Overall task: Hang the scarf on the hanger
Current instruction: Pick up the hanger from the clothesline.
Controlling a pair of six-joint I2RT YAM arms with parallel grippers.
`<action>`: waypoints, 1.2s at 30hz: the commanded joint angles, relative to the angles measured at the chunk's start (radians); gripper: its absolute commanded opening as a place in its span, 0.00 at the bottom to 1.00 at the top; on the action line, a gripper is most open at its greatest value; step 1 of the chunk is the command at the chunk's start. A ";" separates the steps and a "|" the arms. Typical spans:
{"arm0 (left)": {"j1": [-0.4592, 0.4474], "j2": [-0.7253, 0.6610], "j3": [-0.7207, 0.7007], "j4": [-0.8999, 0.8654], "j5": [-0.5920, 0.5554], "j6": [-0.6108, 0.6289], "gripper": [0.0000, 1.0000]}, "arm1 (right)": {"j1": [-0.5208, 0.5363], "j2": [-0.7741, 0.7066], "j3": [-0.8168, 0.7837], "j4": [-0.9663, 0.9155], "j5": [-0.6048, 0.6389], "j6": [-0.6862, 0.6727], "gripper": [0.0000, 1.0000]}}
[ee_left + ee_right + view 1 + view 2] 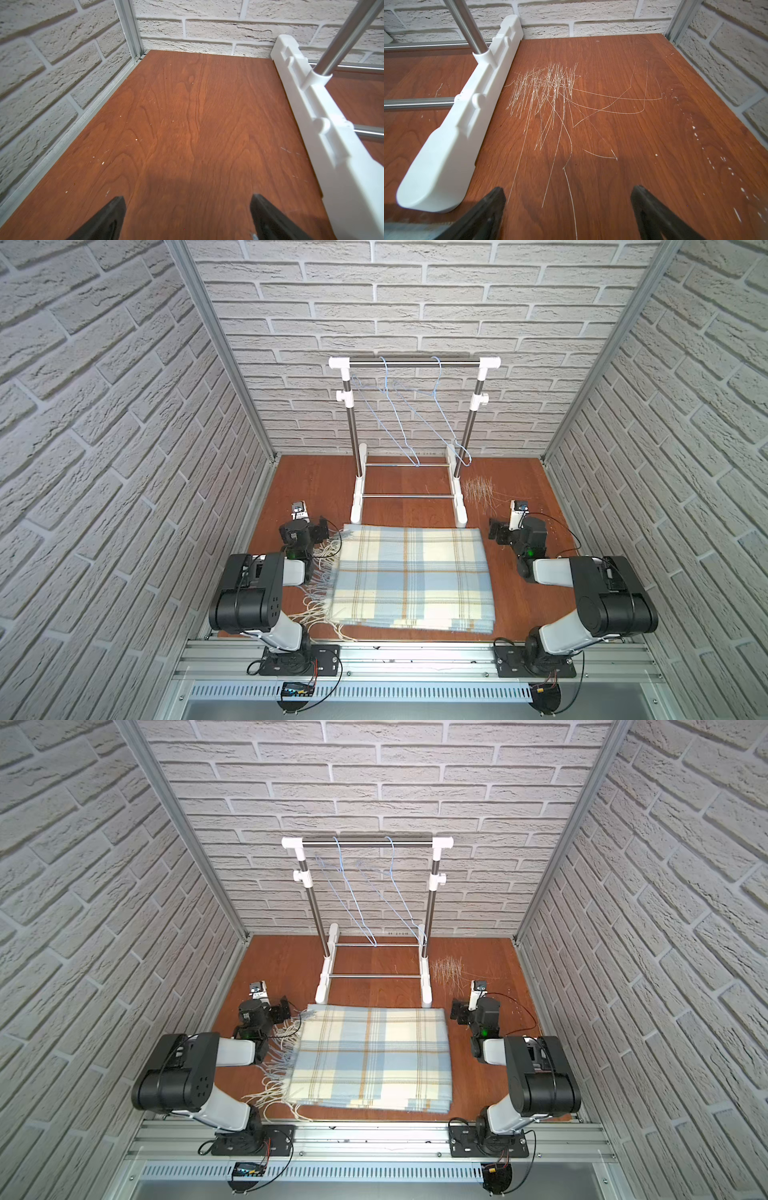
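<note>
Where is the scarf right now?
In both top views the scarf lies folded flat on the table, centred between the two arms, just in front of the rack, with its fringe toward the left arm.

Folded plaid scarf flat on the brown table, fringe on its left edge. Behind it, white rack with two blue wire hangers on the bar. Left gripper just beside the fringe, right gripper apart from the cloth
</note>
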 commanded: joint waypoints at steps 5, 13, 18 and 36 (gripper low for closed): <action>0.004 -0.006 0.007 0.017 0.010 -0.007 0.98 | -0.004 -0.008 0.016 0.019 -0.004 -0.003 0.99; 0.004 -0.006 0.007 0.018 0.010 -0.007 0.98 | -0.003 -0.009 0.017 0.020 -0.005 -0.003 0.99; 0.003 -0.014 0.007 0.013 0.009 -0.006 0.98 | -0.003 -0.008 0.017 0.018 -0.004 -0.004 0.99; -0.315 -0.058 1.170 -1.122 0.026 -0.240 0.98 | 0.024 -0.115 0.905 -1.374 0.057 0.349 0.99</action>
